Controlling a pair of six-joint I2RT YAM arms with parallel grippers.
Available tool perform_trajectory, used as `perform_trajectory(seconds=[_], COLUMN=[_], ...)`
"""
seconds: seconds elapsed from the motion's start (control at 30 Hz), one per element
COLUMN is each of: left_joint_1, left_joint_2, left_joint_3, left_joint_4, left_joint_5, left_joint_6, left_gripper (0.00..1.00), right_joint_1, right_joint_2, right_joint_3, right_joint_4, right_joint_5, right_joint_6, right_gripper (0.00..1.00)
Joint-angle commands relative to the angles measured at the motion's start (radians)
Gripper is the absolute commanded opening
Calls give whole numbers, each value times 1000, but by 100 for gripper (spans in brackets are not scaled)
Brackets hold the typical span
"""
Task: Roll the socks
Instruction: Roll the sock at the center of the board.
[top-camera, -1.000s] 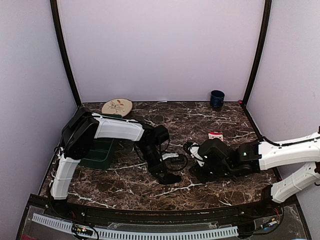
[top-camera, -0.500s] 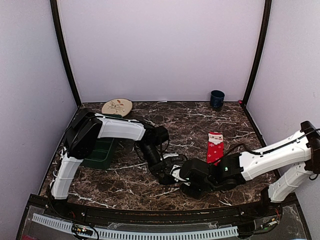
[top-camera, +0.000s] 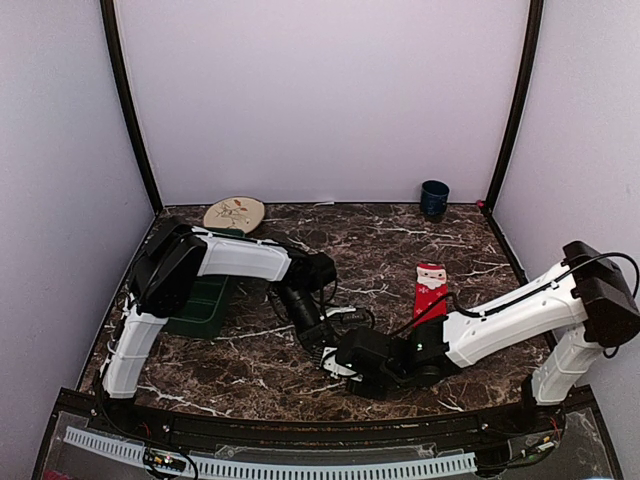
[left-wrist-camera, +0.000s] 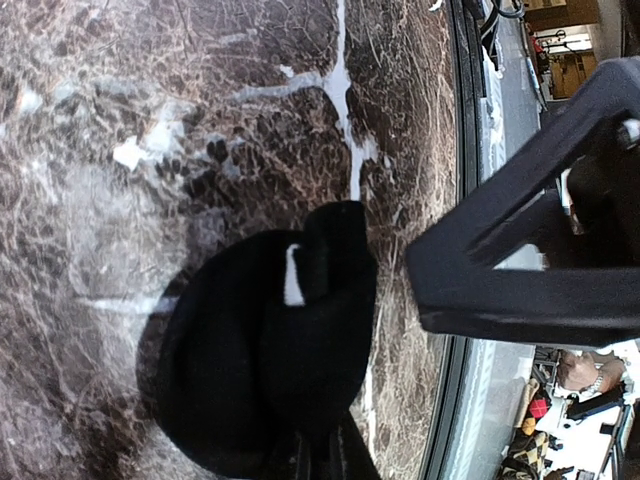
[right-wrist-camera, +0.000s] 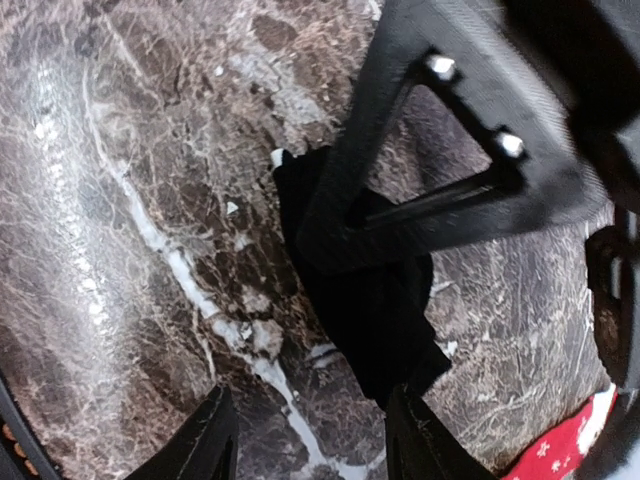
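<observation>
Green bin (top-camera: 200, 305) and round patterned plate (top-camera: 234, 213) sit well off to the left of the left tool, on the dark marble table (top-camera: 230, 365). The plate is farther back, by the rear wall.

Left tool (left-wrist-camera: 316, 455): fingers closed to a sliver of a gap, pinched on the near edge of the black sock (left-wrist-camera: 250, 370). The sock is bunched into a rounded lump on the table directly ahead of this tool and folded over itself, with a small white mark (left-wrist-camera: 292, 275) on the top fold. How tightly it is rolled cannot be told.

Right tool (right-wrist-camera: 308, 400): fingers spread wide, nothing between them, bare marble showing in the gap. It faces the black sock from the opposite side. The sock lies just ahead of it, nearer the finger on the right of the wrist view; whether that fingertip touches the fabric cannot be told. One framed finger of the left tool crosses over the sock in that view. From above, both tools meet near the front centre of the table and hide the sock.

Red sock (top-camera: 430, 290), with white flakes, lies flat behind and to the right of the right tool, apart from it, white-trimmed end toward the rear wall. Blue cup (top-camera: 434, 198) stands well beyond, near the back right corner.
</observation>
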Motion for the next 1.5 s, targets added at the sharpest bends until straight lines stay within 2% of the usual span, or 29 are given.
perform_trajectory(seconds=[0.0, 0.37, 1.1, 1.47], left_joint_1=[-1, 9, 17, 27], left_joint_2=[47, 51, 57, 63], left_joint_3=[-2, -2, 7, 13], left_joint_4=[-40, -46, -62, -65], left_joint_5=[-57, -42, -24, -10], left_joint_6=[0, 2, 5, 10], left_gripper=[0, 0, 0, 0], right_joint_1=[2, -58, -78, -99], right_joint_2=[42, 66, 110, 142], right_joint_3=[30, 30, 51, 62], right_joint_4=[56, 86, 110, 97], right_joint_5=[17, 9, -20, -67], right_joint_6=[-71, -152, -244, -240], right_gripper=[50, 50, 49, 40])
